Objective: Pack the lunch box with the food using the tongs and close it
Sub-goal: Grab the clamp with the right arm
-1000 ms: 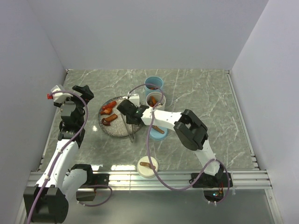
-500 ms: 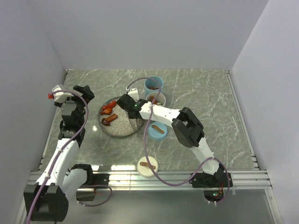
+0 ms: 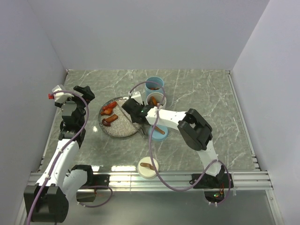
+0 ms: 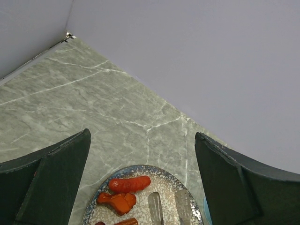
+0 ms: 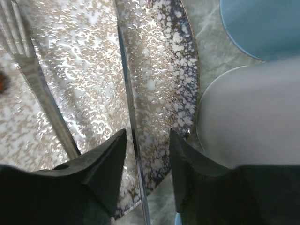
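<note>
your right end effector [image 5: 146, 140] has its fingers apart, with one thin arm of the tongs [image 5: 125, 79] running through the gap and the other arm outside to the left. nothing is clamped, and the tongs lie on the plate [image 5: 185, 75], just beside the white cup [image 5: 253, 117]. your left end effector [image 4: 141, 137] hangs wide open and empty left of the plate, facing across toward the back wall, likely parked there to leave the right arm room.

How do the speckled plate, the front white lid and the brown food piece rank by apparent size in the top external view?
1. speckled plate
2. white lid
3. brown food piece
The gaps in size are plain, so nearness to the camera does not blur the order.
</note>
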Robot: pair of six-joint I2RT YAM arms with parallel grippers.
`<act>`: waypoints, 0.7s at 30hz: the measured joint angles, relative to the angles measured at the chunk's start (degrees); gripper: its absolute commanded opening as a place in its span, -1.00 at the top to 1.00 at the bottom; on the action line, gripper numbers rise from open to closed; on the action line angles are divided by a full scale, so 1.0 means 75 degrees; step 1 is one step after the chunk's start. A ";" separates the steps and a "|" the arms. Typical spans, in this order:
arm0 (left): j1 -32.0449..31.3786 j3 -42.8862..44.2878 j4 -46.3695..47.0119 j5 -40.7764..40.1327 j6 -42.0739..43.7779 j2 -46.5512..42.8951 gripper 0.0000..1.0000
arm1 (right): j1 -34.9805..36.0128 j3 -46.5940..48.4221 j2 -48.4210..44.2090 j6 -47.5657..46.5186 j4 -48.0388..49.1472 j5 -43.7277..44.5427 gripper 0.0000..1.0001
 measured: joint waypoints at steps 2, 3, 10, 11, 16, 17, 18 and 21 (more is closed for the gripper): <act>0.0000 0.0000 0.0000 -0.0003 0.0000 0.0000 -0.99 | 0.0000 -0.0358 -0.0332 -0.0128 0.0277 -0.0017 -0.08; 0.0000 0.0000 0.0000 -0.0003 0.0000 0.0000 -0.99 | 0.0003 -0.0545 -0.0522 -0.0195 0.0420 -0.0044 -0.11; 0.0000 0.0000 0.0003 0.0029 0.0000 -0.0003 -0.99 | 0.0017 -0.1550 -0.1862 -0.0883 0.1652 -0.0749 -0.64; 0.0000 -0.0003 0.0003 0.0058 0.0000 -0.0009 -0.99 | 0.0017 -0.1623 -0.1970 -0.1017 0.1795 -0.0912 -0.64; 0.0000 -0.0172 0.0067 0.0262 0.0006 -0.0149 -0.99 | 0.0017 -0.1801 -0.2057 -0.1480 0.2355 -0.1641 -0.65; 0.0000 -0.0192 0.0073 0.0303 0.0009 -0.0169 -0.99 | 0.0017 -0.1862 -0.2052 -0.1533 0.2422 -0.1763 -0.65; 0.0000 -0.0207 0.0082 0.0347 0.0012 -0.0181 -0.99 | 0.0017 -0.1920 -0.2037 -0.1582 0.2465 -0.1862 -0.65; 0.0000 -0.0251 0.0175 0.0449 0.0023 -0.0213 -0.99 | 0.0017 -0.2104 -0.1976 -0.1679 0.2614 -0.2113 -0.65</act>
